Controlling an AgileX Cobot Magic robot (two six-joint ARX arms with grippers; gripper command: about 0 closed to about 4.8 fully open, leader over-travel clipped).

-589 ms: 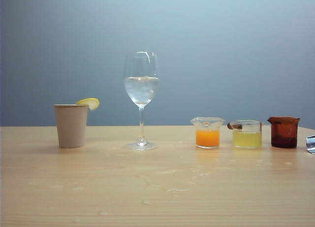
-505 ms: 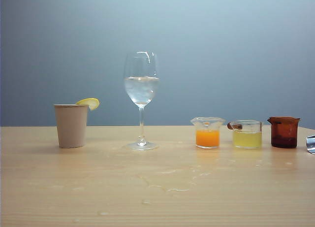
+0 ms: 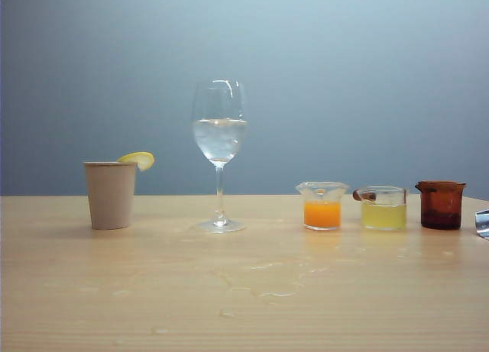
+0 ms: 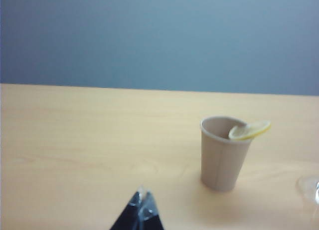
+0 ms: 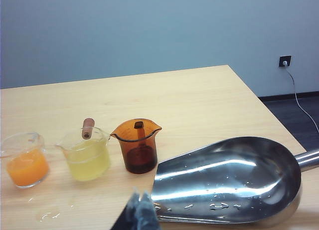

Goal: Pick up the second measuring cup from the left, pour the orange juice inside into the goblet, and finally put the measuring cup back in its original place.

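Both arms are waiting, nothing is being held yet.

I am seeing the right gripper (image 5: 141, 206) with jaws together, hanging near a steel scoop (image 5: 229, 177); the left gripper (image 4: 141, 212) is also showing jaws together, near the paper cup (image 4: 223, 152). The measuring cup (image 3: 322, 205) with orange juice (image 3: 322, 214) is standing on the table (image 3: 244, 291), right of the goblet (image 3: 219, 153), well apart. It is looking light, slippery and fragile; I am planning a grip under the flared rim.
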